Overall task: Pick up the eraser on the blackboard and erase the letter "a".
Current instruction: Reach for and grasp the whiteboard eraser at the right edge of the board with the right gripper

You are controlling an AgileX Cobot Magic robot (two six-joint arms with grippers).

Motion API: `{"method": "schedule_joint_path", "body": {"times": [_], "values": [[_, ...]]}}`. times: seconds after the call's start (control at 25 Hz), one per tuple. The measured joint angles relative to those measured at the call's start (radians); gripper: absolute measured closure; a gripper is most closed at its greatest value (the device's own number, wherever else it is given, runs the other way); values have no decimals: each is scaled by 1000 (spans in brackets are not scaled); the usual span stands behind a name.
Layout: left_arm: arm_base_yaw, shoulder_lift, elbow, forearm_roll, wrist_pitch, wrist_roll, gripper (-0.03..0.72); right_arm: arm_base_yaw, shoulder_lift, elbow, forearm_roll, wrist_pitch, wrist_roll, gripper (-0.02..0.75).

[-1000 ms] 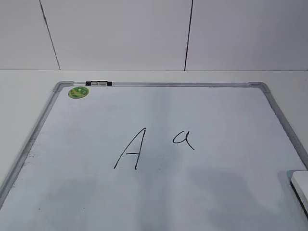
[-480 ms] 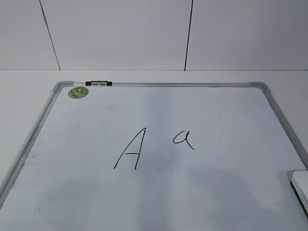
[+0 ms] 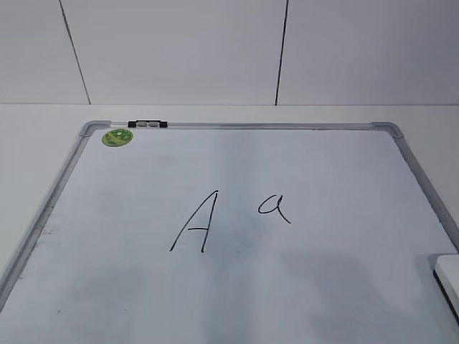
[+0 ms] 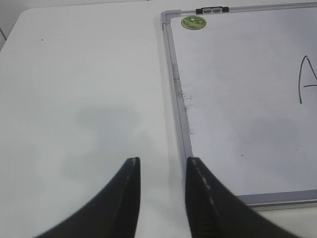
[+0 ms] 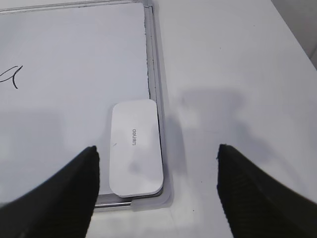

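Observation:
The blackboard (image 3: 237, 287), a white board in a grey frame, fills the exterior view. A capital "A" (image 3: 195, 222) and the small letter "a" (image 3: 274, 207) are written at its middle. The white eraser (image 5: 135, 146) lies flat in the board's near right corner; only its edge shows in the exterior view (image 3: 446, 276). My right gripper (image 5: 157, 159) is wide open above the table, its left finger (image 5: 74, 188) over the board left of the eraser. My left gripper (image 4: 162, 166) is open and empty over the table by the board's left frame (image 4: 179, 99).
A green round sticker (image 3: 117, 137) and a small black-and-white clip (image 3: 147, 124) sit at the board's far left corner. White table (image 4: 74, 99) lies left of the board and also right of it (image 5: 228, 74). A white wall stands behind.

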Motion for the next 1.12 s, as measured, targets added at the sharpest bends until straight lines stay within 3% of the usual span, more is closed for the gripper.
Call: {"method": "schedule_joint_path", "body": {"times": [0.4,1.12], "values": [[0,0,0,0,0,0,453,19,3,-31,-5,-79,-8,146],[0,0,0,0,0,0,453,59,547,-224,0,6,48,146]]}}
